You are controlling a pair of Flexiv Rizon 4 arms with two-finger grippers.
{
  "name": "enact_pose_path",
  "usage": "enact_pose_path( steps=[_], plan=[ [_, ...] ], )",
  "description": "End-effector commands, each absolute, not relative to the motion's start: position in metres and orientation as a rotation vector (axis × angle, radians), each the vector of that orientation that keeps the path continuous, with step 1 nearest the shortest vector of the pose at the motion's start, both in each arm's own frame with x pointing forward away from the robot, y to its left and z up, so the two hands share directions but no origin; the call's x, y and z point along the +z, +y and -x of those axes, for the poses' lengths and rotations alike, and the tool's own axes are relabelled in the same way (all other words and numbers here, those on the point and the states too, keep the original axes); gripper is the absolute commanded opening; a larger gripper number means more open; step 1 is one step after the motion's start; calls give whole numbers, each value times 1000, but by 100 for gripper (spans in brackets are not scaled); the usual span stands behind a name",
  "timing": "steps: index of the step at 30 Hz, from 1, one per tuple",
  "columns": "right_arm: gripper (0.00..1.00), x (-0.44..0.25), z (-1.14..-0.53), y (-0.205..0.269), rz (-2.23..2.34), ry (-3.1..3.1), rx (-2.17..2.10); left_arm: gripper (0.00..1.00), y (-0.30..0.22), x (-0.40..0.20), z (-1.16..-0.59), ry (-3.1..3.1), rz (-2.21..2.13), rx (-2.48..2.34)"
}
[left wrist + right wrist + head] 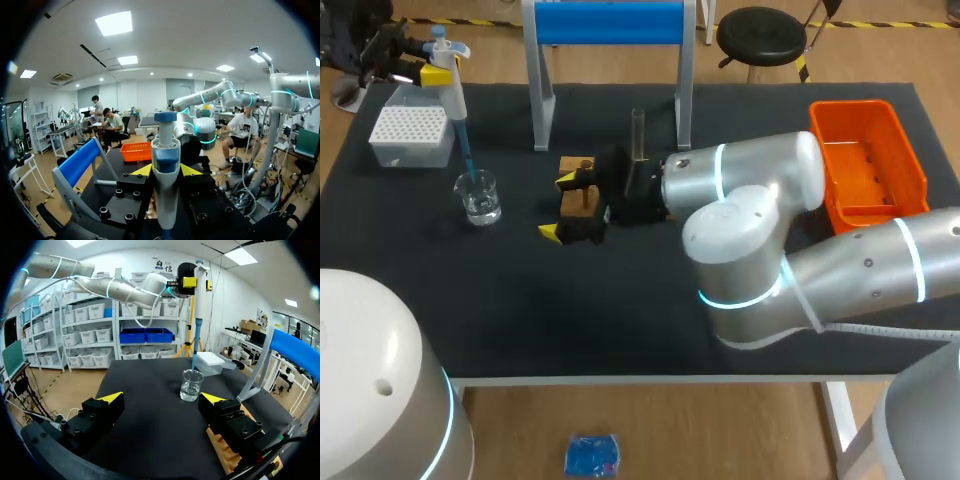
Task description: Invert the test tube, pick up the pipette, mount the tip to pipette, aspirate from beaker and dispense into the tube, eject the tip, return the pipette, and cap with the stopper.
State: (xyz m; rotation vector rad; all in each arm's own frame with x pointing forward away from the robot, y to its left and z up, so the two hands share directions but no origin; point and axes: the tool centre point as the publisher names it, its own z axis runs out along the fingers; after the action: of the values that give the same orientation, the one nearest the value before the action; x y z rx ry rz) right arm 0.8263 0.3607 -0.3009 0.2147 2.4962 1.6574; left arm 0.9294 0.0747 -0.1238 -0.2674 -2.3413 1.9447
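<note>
Orange bin (868,160): table's right end.
Right gripper (558,206): spread wide, empty, beside wooden block (578,166).
Left gripper (165,171): clamped around the pipette (453,95).
Pipette: upright, tip dipped into beaker (478,196).
Test tube (638,132): upright beyond right gripper.

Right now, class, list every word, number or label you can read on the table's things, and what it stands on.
No text can be read.
On the pipette, any print is too small.
On the beaker, any marks are too blurred.
The tip box and orange basket show none.
</note>
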Motion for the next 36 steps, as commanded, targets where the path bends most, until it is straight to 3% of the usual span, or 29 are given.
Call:
enact_pose_path(
  steps=[1,36],
  plan=[
    [100,-323,-836,399,-221,2496,1645,0,76,-124,-931,-2338,274,1943],
    [100,-345,-852,404,-232,2509,1603,0,76,-124,-931,-2338,274,1943]
  ],
)
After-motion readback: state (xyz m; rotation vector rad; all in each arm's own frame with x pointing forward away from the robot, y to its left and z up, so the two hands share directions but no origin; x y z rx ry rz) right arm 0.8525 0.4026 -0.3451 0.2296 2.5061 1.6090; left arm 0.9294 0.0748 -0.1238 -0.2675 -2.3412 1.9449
